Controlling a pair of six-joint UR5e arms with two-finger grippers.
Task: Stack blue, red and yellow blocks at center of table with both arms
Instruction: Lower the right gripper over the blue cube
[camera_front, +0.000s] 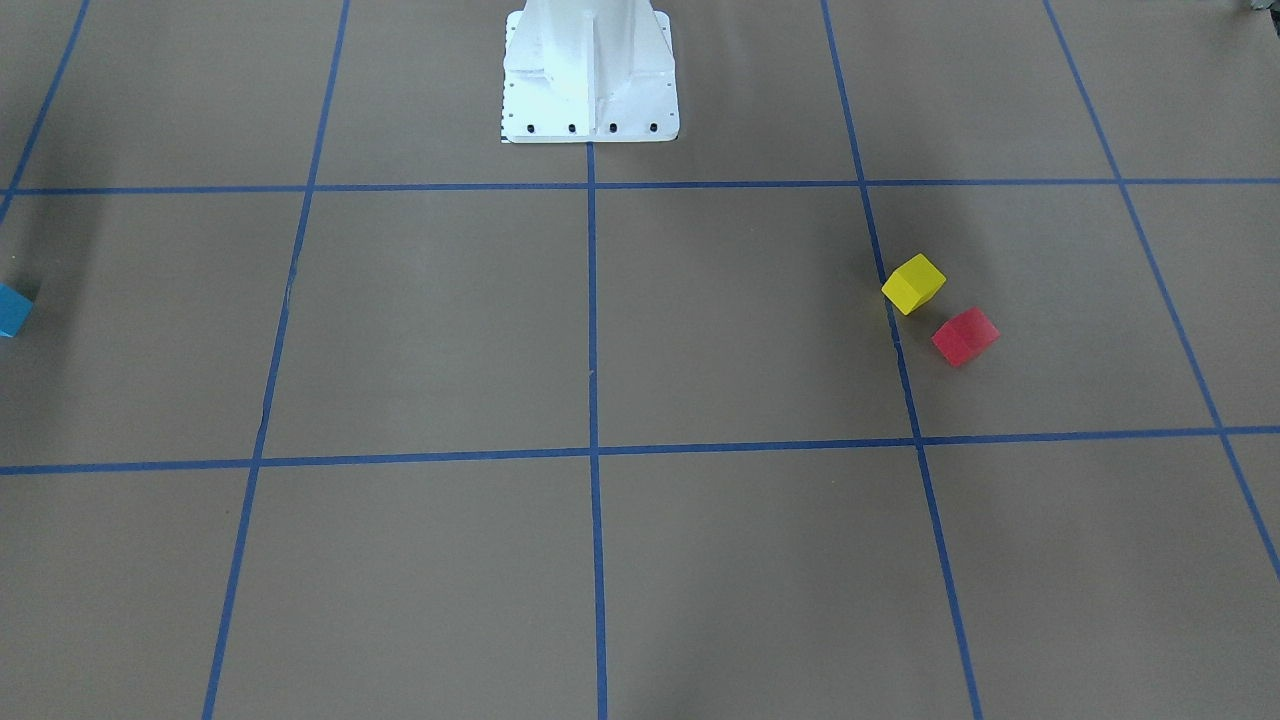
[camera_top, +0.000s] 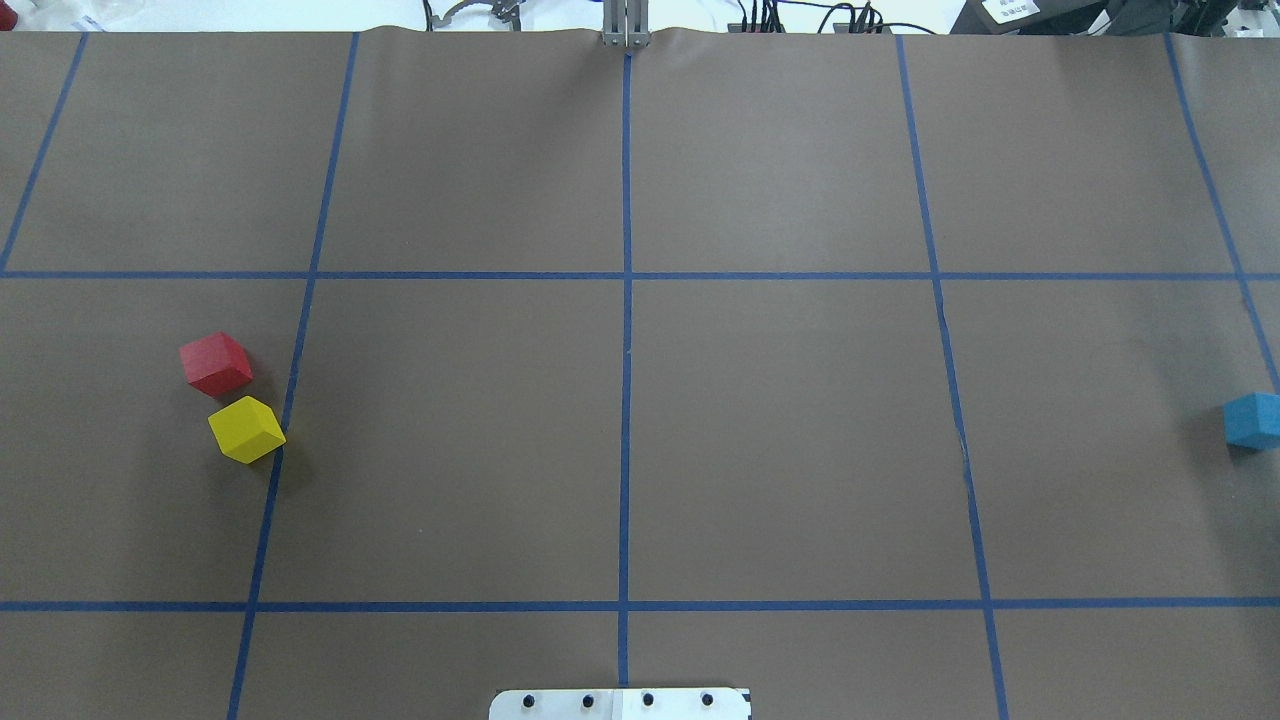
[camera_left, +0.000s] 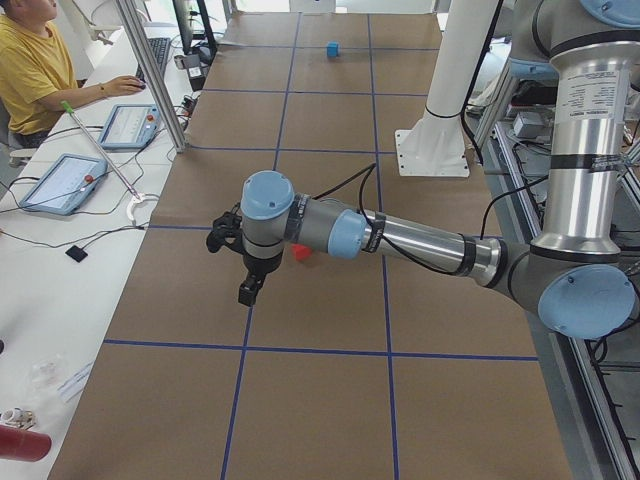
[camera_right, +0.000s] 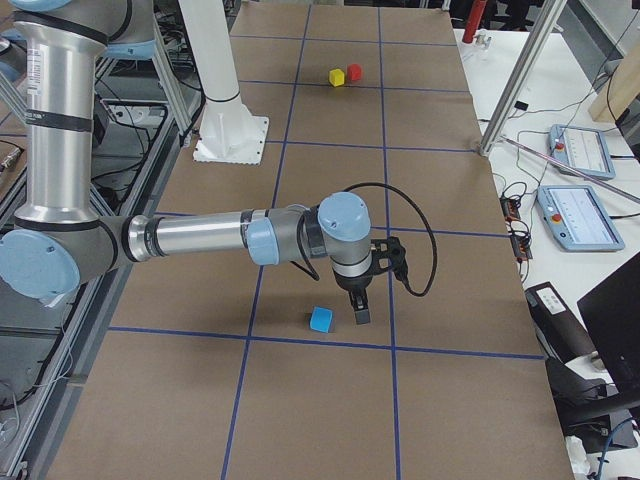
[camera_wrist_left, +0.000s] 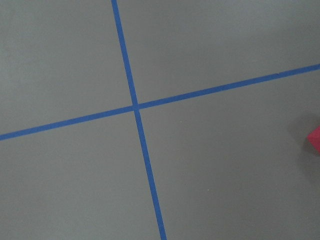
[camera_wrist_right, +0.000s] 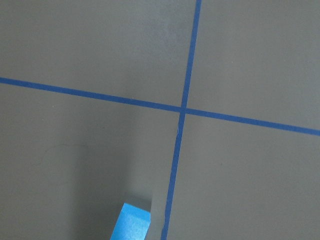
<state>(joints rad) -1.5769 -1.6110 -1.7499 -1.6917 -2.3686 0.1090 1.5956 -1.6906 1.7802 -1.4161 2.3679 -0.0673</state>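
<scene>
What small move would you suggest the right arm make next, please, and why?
Probably shift the right gripper sideways over the blue block before descending: the block lies beside the gripper, showing only at the right wrist view's bottom edge.

The blue block (camera_front: 12, 310) was cut by the front-facing view's left edge, the overhead view's right edge and the right wrist view's bottom edge. The red block (camera_wrist_left: 315, 139) was a mere corner at the left wrist view's right edge. Mid-frame in the exterior left view, the left arm (camera_left: 400, 235) hid part of it and all of the yellow block (camera_top: 246, 429). The jaws of the left gripper (camera_left: 250, 288) and right gripper (camera_right: 360, 310) were too small to judge.
</scene>
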